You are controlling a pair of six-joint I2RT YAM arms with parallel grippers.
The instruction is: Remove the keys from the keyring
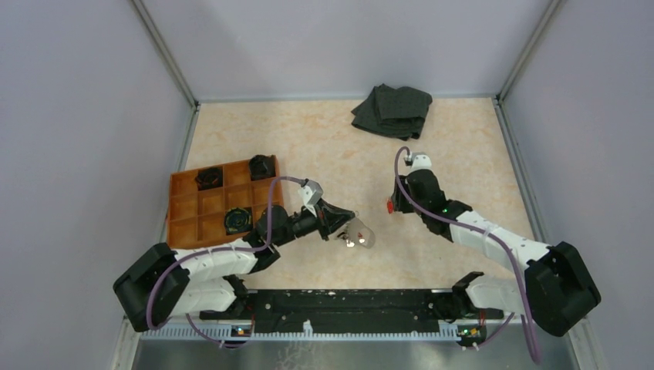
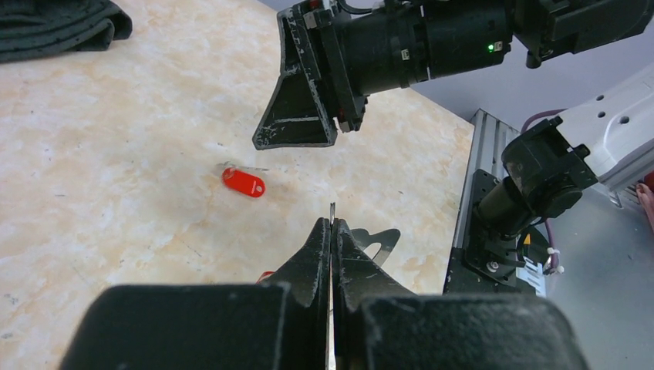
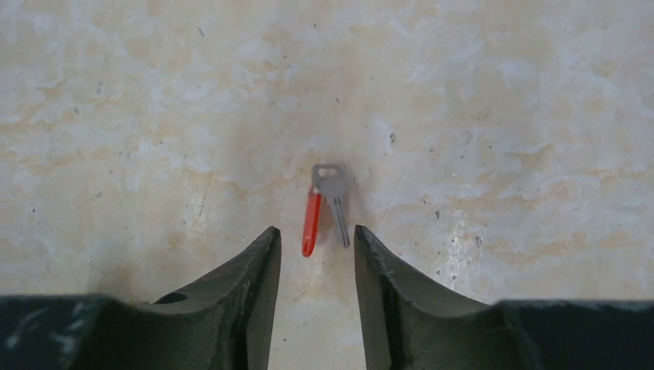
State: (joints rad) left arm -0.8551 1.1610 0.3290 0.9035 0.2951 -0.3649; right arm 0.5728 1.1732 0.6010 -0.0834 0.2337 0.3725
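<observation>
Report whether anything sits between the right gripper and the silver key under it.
Nothing visible does. The right gripper hangs open directly above the silver key; a red tag lies beside the key, not over it.

White-and-black arms (image 1: pixel 493 237) carry purple cables (image 1: pixel 397 166), black wedge jaws and a green indicator light (image 2: pixel 490 48).
</observation>
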